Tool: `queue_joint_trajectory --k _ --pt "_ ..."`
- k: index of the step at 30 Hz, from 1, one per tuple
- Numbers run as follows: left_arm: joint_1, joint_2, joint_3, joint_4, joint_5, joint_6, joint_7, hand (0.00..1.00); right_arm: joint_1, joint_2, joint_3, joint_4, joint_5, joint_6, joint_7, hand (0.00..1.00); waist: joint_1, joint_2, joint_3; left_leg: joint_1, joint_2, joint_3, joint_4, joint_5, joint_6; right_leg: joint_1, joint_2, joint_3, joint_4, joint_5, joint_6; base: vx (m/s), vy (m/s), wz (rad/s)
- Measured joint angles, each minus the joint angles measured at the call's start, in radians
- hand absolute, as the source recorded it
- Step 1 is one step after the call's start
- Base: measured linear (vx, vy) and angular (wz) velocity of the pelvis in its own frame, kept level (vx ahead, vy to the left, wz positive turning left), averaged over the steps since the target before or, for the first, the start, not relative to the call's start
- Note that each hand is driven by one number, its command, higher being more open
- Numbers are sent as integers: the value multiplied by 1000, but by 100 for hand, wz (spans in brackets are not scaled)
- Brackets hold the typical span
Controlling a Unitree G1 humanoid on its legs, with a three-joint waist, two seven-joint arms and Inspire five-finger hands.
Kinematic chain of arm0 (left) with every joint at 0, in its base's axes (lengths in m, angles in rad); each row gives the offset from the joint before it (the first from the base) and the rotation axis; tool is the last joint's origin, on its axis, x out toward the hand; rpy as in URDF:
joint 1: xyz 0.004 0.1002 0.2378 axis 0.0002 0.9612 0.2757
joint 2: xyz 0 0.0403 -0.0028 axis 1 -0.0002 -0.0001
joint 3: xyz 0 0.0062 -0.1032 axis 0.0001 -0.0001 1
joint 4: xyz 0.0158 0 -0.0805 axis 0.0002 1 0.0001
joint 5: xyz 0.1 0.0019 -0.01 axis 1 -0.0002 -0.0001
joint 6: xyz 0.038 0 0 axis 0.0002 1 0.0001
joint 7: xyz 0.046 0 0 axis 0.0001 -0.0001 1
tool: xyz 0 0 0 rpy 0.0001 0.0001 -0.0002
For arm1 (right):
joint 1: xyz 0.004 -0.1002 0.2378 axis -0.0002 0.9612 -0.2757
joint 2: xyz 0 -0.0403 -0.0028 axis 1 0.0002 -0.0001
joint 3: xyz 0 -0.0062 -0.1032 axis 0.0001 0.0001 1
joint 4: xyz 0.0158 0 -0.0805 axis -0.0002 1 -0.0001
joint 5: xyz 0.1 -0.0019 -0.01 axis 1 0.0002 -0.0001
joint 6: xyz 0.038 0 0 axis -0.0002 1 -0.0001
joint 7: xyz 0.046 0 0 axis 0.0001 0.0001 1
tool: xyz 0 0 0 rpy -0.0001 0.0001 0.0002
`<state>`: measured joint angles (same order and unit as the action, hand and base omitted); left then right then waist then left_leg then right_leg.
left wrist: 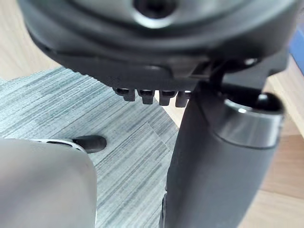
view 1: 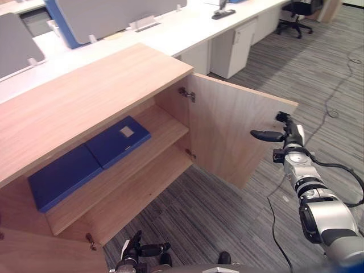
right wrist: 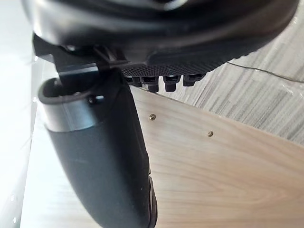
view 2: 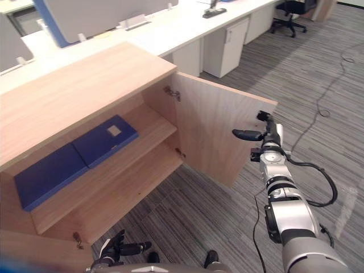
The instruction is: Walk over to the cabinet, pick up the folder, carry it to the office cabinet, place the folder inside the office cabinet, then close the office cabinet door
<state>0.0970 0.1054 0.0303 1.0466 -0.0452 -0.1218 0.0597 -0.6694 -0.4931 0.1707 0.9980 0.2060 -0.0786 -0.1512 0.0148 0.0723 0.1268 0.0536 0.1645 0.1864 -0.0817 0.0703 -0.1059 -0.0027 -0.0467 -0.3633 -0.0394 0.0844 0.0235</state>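
while two folders point(view 1: 118, 139) lie on one shelf point(view 1: 166, 128), the right hand point(view 1: 291, 136) has fingers point(right wrist: 173, 81) seemingly relaxed, empty.

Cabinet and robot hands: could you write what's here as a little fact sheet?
cabinet: low, wooden, standing open
door: swung wide open
folders: two, blue, lying flat side by side on the upper shelf
right hand: raised by the door's free edge, holding nothing; contact unclear
left hand: low near the floor, holding nothing
background: white desks, black office chair, grey striped carpet
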Motion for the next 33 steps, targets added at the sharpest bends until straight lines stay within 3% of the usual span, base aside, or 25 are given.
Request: queue_joint_trajectory --k 5,8,12,15,18,21,26,28,29,30,31,32,33 --pt "0 4 -14 0 28 -1 -3 100 149 -81 218 -274 -92 -1 61 100 -27 1 1 18 39 53 14 -15 -19 -1 44 61 -18 4 -9 7 -55 -43" --pt "-3 3 -14 10 59 -6 -2 100 210 -187 407 -444 -133 -2 115 100 -47 0 0 34 61 78 20 -20 -26 -1 70 92 -17 -2 -22 25 -61 -36" --pt "-27 2 -8 51 98 -8 2 100 212 -368 678 -708 -165 -50 293 100 -55 -2 -10 25 96 97 75 -41 -43 -4 102 122 -17 -7 -53 24 -69 -27" --pt "-33 -13 14 62 98 -9 0 100 178 -370 846 -779 -166 -130 458 100 -34 -3 -43 10 114 98 87 -43 -45 -17 119 123 -15 -10 -67 33 -63 -3" --pt "-48 -31 60 65 95 -9 -2 100 219 -301 999 -737 -234 -165 671 100 24 -6 -47 14 117 90 85 -42 -44 -12 122 114 -9 -14 -74 30 -9 15" --pt "-32 -30 140 66 94 -1 6 100 282 -205 996 -610 -334 -165 724 100 33 -8 -46 15 103 81 85 -47 -37 -13 108 112 -3 -13 -72 9 60 5" --pt "-1 -21 188 67 96 17 20 100 360 -84 849 -470 -503 -165 665 100 35 -29 -49 15 60 25 98 -67 -10 -17 44 62 95 -67 -30 -43 97 35" --pt "3 -10 185 67 97 16 20 100 390 0 809 -398 -598 -163 624 100 39 -58 -47 6 -4 -44 156 -106 6 -64 -72 10 330 -201 5 -73 178 94" --pt "0 -3 181 66 97 16 20 100 409 22 787 -381 -613 -162 617 100 37 -70 -46 -1 -28 -72 175 -123 1 -66 -113 -10 387 -235 17 -43 136 140" --pt "-1 5 163 66 104 16 21 100 450 71 741 -334 -643 -155 594 100 34 -88 -46 -6 -75 -141 189 -137 11 -68 -189 -44 500 -279 24 -16 32 170" --pt "-7 12 128 66 154 18 35 100 478 120 685 -257 -647 -144 569 100 35 -101 -48 -30 -106 -216 216 -144 25 -116 -244 -14 657 -256 -24 -23 52 188" --pt "-13 15 97 66 179 18 42 100 493 145 646 -212 -647 -138 558 100 31 -88 -46 -50 -110 -266 234 -146 31 -139 -245 17 716 -223 -78 -31 47 220" --pt "-38 24 27 64 248 18 42 100 503 201 559 -100 -646 -117 517 100 32 -52 -32 -79 -113 -364 251 -144 38 -183 -226 110 804 -147 -127 -5 35 218"
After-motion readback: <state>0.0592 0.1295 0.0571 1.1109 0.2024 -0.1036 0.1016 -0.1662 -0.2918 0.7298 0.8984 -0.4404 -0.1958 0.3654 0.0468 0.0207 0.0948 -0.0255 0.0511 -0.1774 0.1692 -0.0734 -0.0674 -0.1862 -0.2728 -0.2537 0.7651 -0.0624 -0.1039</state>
